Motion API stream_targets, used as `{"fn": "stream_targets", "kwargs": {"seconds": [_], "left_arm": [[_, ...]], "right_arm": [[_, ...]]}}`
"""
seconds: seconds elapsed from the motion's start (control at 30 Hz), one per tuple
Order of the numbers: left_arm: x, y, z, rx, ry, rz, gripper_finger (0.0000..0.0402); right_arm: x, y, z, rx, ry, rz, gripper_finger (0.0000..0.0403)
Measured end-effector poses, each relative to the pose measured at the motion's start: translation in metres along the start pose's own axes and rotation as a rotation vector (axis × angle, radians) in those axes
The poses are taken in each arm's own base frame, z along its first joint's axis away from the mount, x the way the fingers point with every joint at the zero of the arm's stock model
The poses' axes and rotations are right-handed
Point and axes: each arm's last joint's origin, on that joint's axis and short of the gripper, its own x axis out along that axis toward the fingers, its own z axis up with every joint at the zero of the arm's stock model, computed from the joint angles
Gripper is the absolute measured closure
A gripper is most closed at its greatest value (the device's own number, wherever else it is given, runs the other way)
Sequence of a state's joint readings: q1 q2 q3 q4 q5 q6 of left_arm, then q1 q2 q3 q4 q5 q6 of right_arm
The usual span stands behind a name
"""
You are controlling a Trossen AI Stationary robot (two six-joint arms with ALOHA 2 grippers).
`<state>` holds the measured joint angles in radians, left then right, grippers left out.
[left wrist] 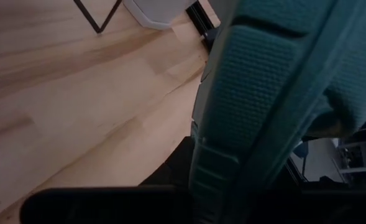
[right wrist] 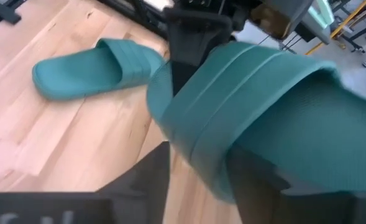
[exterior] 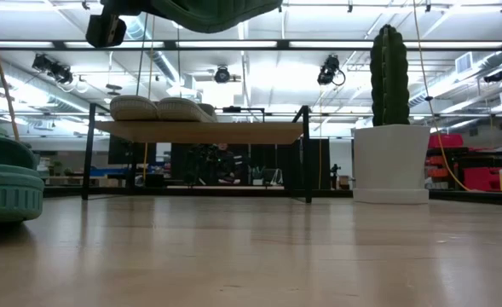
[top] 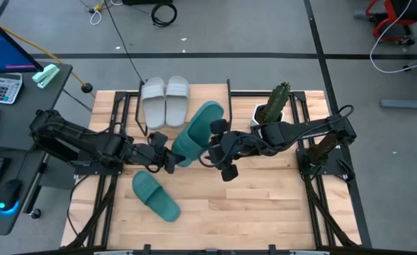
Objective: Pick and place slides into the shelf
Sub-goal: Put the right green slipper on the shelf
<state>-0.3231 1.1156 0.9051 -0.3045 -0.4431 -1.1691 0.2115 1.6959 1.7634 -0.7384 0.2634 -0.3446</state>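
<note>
A teal slide [top: 197, 131] hangs in the air over the table's middle, between both grippers; its ribbed sole [left wrist: 263, 93] fills the right half of the left wrist view. My left gripper [top: 169, 152] is shut at its near-left end, and my right gripper [top: 214, 145] is opening across its strap part. The second teal slide [top: 155, 195] lies sole-down on the table, near and to the left. Two pale grey-white slides [top: 166, 101] rest side by side on the shelf's [exterior: 199, 130] board top at the far edge. My left gripper holds the lifted teal slide by its near-left end [right wrist: 189, 68], coming level from the table's left; the slide itself hides where the fingers meet it. My right gripper has the same slide's wide strap [right wrist: 232, 130] between its two fingers [right wrist: 151, 180], coming from the table's right, across the slide. The slide is lifted clear and tilted.
A cactus in a white pot [top: 273, 108] stands at the far right, just behind my right arm. The shelf's black legs [exterior: 307, 153] leave an open space under its board. Bare tabletop [top: 250, 205] lies on the near right. A desk with a calculator [top: 4, 88] is off to the left.
</note>
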Motion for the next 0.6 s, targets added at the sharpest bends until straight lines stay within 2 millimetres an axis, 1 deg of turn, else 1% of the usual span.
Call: {"fn": "stream_targets", "kwargs": {"seconds": [0.17,0.27,0.43,0.6], "left_arm": [[0.000,0.000,0.000,-0.004,-0.013,0.003,0.0357],[0.000,0.000,0.001,-0.021,-0.032,0.007,0.0348],[0.001,-0.003,0.006,-0.067,-0.104,-0.014,0.0359],[0.003,-0.002,0.015,-0.172,-0.166,-0.015,0.0358]], "right_arm": [[-0.008,0.000,-0.005,-0.026,0.038,0.020,0.0195],[-0.022,-0.004,-0.005,-0.027,0.040,-0.006,0.0170],[-0.056,-0.007,-0.003,-0.019,0.012,-0.120,0.0151],[-0.092,0.000,0.000,-0.032,-0.044,-0.168,0.0155]]}}
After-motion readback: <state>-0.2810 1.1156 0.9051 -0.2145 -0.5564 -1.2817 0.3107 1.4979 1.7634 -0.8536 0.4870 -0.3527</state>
